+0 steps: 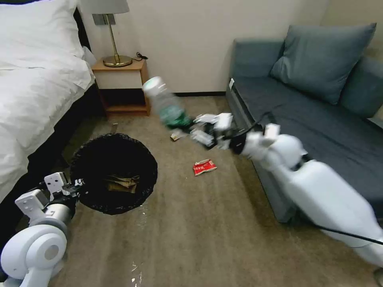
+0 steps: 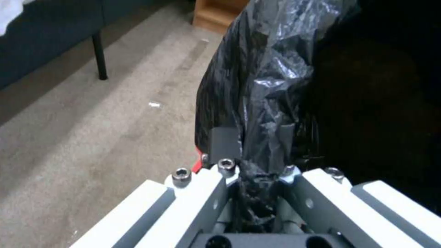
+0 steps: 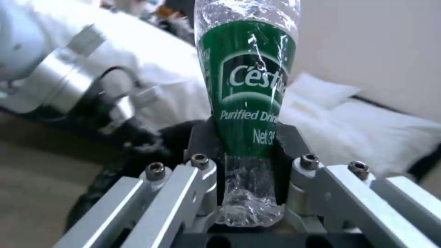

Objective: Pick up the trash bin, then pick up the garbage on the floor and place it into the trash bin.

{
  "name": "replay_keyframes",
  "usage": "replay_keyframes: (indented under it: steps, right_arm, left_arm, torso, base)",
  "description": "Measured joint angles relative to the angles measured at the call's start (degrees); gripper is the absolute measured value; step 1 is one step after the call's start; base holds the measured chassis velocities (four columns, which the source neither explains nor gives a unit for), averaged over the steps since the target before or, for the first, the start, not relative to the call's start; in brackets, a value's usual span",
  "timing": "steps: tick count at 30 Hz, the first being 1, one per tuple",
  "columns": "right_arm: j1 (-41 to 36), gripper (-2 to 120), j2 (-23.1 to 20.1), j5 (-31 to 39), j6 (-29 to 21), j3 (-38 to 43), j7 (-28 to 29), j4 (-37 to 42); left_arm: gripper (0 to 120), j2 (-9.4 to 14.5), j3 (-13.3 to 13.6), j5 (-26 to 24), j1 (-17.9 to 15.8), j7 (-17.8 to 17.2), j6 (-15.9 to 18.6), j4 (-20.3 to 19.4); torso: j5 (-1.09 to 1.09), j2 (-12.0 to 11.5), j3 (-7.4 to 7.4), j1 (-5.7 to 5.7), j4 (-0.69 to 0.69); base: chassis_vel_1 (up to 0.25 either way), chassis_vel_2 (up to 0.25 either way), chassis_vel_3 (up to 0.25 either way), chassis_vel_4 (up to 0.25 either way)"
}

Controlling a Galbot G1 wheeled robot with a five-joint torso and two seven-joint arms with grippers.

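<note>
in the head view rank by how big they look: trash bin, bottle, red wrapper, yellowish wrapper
1. trash bin, held by the left gripper
2. bottle, in the right gripper, raised nearer the camera
3. red wrapper
4. yellowish wrapper, partly hidden

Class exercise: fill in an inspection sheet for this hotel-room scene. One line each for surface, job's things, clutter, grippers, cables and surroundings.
Surface: beige carpet floor, a few small white specks.
Job's things: round trash bin lined with a crinkled black plastic bag holds a tan paper bag; clear plastic bottle with green label is lifted off the floor; red wrapper and a small yellowish wrapper lie on the carpet.
Clutter: nothing seen.
Grippers: left gripper is clamped on the bin's bag rim; right gripper is clamped on the bottle's lower end.
Cables: black cable along the right arm.
Surroundings: white bed, wooden nightstand with brass lamp, blue-grey sofa.
</note>
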Motion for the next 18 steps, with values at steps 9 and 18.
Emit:
replay_keyframes:
  steps: [9,18]
  right_arm:
    - [3.5,17,9.1,-3.3,0.8,-7.3,0.2,-7.6]
    - [3.7,17,12.2,-5.6,1.9,-9.3,-0.1,-12.0]
  left_arm:
    - [0,-0.7,0.5,0.4,0.5,0.0,-0.1,-1.0]
    - [0,-0.7,0.7,0.3,0.5,0.1,-0.1,-1.4]
  torso:
    - [0.01,0.0,0.00,0.00,0.03]
    - [0.02,0.0,0.00,0.00,0.00]
  base:
    - [0.000,0.000,0.000,0.000]
    - [0.000,0.000,0.000,0.000]
